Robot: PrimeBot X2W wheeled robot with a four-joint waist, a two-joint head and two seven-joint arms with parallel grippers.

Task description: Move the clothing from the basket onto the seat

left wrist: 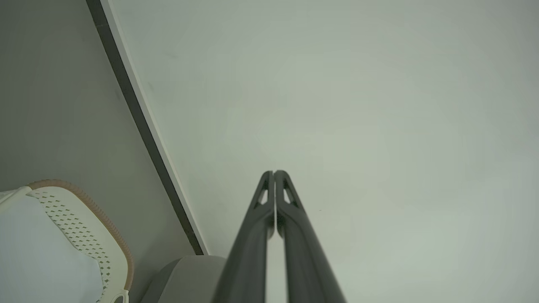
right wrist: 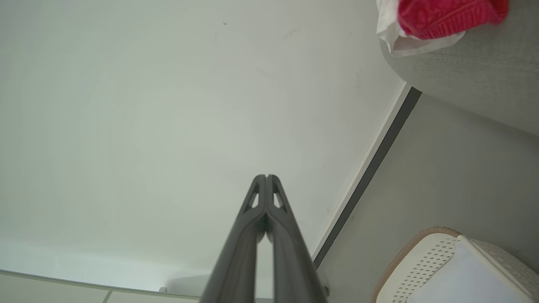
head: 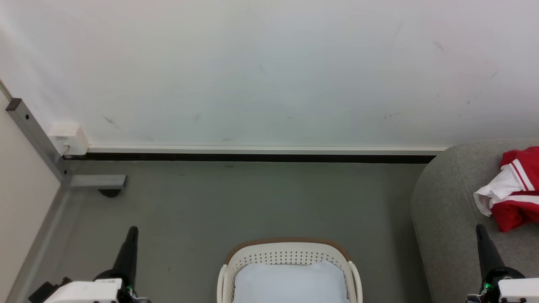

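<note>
In the head view, the basket (head: pixel 288 243) stands on the grey floor (head: pixel 252 202) with a pale blue-white pad (head: pixel 290 282) lying flat inside it. Left of the basket, the left gripper (head: pixel 133 230) rises from its white forearm. Its fingers point away from the robot, lean slightly toward the basket and are pressed together into one dark spike, holding nothing. Right of the basket, the right gripper (head: pixel 480 229) has the same pose, also empty, and shows against the seat (head: pixel 446 210). The seat is to the right of the basket and apart from it. The clothing (head: pixel 516 189) lies crumpled on the seat, red with white stripes, well clear of the basket. Beyond the basket, a dark skirting strip (head: pixel 252 158) runs along the foot of the white wall (head: pixel 269 67). Far to the basket's left, a small white box (head: pixel 67 136) is on the wall above a grey metal bracket (head: pixel 97 181).

In the left wrist view, the left gripper (left wrist: pixel 274 173) points at the bare wall, its two tips touching and nothing between them. The basket (left wrist: pixel 84 229) and its pad (left wrist: pixel 38 252) are at the lower left, and a corner of the seat (left wrist: pixel 185 277) is just past the basket.

In the right wrist view, the right gripper (right wrist: pixel 266 176) is likewise closed tip to tip and empty. The basket (right wrist: pixel 421 261) is at the lower right, with the clothing (right wrist: pixel 446 14) on the seat (right wrist: pixel 476 71) far above it
</note>
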